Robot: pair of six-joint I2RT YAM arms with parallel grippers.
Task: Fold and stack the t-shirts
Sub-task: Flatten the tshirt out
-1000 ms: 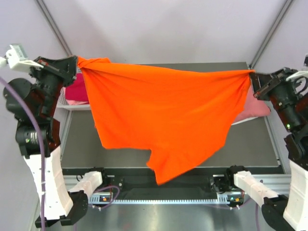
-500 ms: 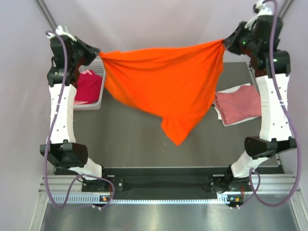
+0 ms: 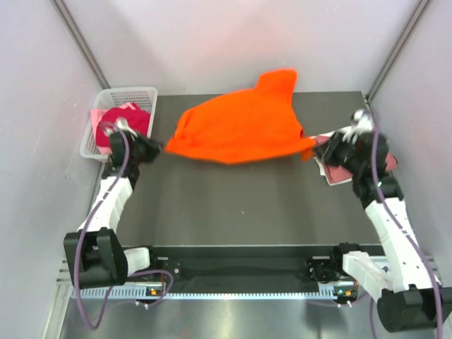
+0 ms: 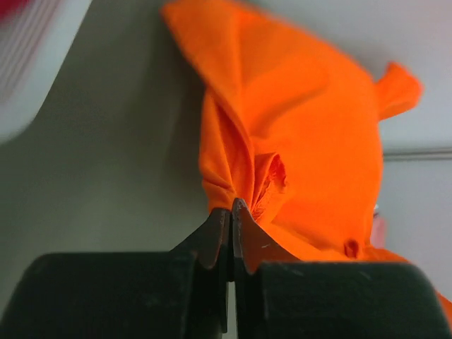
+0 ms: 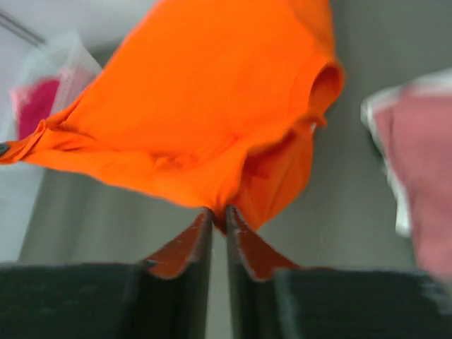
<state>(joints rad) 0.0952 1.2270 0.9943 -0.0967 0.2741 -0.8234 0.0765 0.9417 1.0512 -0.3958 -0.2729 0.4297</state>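
Over the far half of the counter [image 3: 247, 205], the orange shirt [image 3: 240, 131] spans side to side between both arms. My left fingers [image 4: 215, 236] pinch one corner. My right fingers [image 5: 187, 244] stand barely parted at the opposite corner, and I cannot tell whether they grip it.

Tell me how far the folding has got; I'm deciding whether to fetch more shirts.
Done: a dusty rose shirt lies folded at right. In hand: the orange t-shirt, held unfolded above the table, left gripper and right gripper pinching its edges. Left: folding it, plus the crimson shirt and pink shirt in the basket.
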